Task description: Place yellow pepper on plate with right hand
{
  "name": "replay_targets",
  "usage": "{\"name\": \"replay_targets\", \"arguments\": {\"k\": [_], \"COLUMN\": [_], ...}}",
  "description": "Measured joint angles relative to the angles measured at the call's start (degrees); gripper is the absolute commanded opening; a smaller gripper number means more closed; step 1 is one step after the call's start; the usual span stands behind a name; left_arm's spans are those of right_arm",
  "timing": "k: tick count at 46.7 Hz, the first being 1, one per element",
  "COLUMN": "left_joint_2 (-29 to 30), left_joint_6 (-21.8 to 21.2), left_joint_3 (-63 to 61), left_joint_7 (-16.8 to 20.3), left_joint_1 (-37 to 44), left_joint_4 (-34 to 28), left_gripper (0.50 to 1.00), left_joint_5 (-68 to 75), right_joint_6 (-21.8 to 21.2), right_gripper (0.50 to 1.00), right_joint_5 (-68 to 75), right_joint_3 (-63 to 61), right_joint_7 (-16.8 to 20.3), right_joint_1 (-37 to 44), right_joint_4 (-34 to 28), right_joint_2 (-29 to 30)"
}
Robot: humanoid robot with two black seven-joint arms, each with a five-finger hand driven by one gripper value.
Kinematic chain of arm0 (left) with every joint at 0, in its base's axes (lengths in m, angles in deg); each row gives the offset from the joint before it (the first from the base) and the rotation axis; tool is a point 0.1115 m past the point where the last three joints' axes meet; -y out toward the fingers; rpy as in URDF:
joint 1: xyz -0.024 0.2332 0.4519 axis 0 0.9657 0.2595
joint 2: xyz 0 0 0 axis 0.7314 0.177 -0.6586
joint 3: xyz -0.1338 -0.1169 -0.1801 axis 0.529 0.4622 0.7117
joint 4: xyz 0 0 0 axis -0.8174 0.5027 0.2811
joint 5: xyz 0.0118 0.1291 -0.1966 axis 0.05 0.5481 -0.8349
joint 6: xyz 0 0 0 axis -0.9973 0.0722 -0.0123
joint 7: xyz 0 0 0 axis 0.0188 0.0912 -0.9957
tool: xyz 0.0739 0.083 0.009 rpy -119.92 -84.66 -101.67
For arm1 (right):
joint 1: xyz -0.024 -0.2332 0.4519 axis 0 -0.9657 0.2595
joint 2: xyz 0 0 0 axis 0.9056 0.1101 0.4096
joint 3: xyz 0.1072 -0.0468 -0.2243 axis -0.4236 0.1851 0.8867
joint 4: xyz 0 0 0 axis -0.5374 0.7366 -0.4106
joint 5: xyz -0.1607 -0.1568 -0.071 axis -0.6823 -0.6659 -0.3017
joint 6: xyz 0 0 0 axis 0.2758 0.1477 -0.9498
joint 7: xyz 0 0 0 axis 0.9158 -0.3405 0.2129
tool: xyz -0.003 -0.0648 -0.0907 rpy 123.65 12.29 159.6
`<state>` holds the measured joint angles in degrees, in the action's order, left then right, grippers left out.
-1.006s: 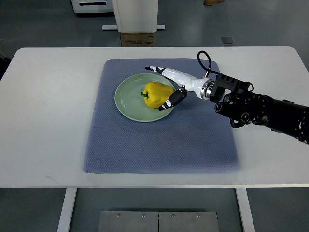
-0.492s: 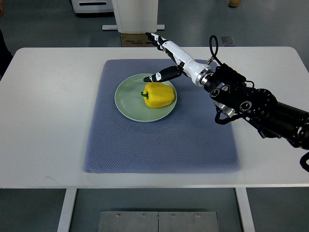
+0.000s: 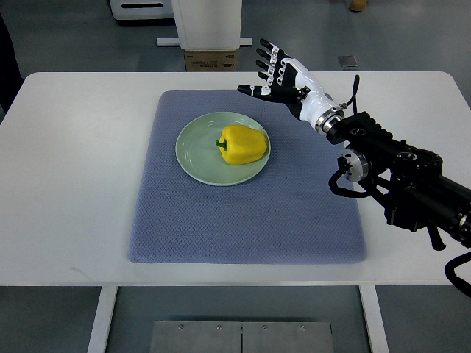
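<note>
A yellow pepper (image 3: 241, 144) with a green stem lies on the pale green plate (image 3: 193, 156), toward the plate's right side. The plate sits on a blue-grey mat (image 3: 243, 213). My right hand (image 3: 274, 72) hovers above the mat's far right corner, up and to the right of the pepper, with its fingers spread and nothing in them. Its black forearm (image 3: 397, 173) runs in from the right edge. The left arm does not show.
The mat lies on a white table (image 3: 73, 176). Beyond the table's far edge stand a white pedestal and a cardboard box (image 3: 210, 59) on the grey floor.
The right hand has risen away from the pepper and drawn back up and to the right, its fingers spreading. The pepper stays on the plate.
</note>
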<state>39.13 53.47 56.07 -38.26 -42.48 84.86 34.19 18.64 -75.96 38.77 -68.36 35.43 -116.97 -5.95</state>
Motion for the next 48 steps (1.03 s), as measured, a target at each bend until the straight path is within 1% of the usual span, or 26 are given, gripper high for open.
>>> {"name": "replay_targets", "arguments": {"k": [2,6,11,16,21,27,40,48], "left_joint_2": [0.0,0.0,0.0,0.0,0.0,0.0,0.0,0.0], "left_joint_6": [0.0,0.0,0.0,0.0,0.0,0.0,0.0,0.0], "left_joint_3": [0.0,0.0,0.0,0.0,0.0,0.0,0.0,0.0], "left_joint_7": [0.0,0.0,0.0,0.0,0.0,0.0,0.0,0.0], "left_joint_1": [0.0,0.0,0.0,0.0,0.0,0.0,0.0,0.0], "left_joint_4": [0.0,0.0,0.0,0.0,0.0,0.0,0.0,0.0], "left_gripper": [1.0,1.0,1.0,1.0,1.0,1.0,1.0,1.0], "left_joint_5": [0.0,0.0,0.0,0.0,0.0,0.0,0.0,0.0], "right_joint_6": [-1.7,-3.4,-5.0,-6.2,-8.0,-8.7,-8.8,-9.5], "right_gripper": [1.0,1.0,1.0,1.0,1.0,1.0,1.0,1.0], "right_joint_5": [2.3,6.6,10.6,12.9,16.5,19.4,19.7,19.5], "right_joint_3": [-1.1,-2.8,-4.2,-6.5,-9.7,-12.6,-13.5,-13.3], "right_joint_7": [0.3,1.1,2.0,2.6,5.6,8.3,8.2,8.1], "right_joint_1": [-0.6,-1.4,-2.6,-3.4,-4.7,-6.0,-11.0,-12.1], "right_joint_4": [0.2,0.3,0.8,2.4,4.7,6.8,7.8,7.7], "right_joint_2": [-1.0,-2.6,-4.4,-5.0,-5.8,-6.4,-8.5,-9.4]}}
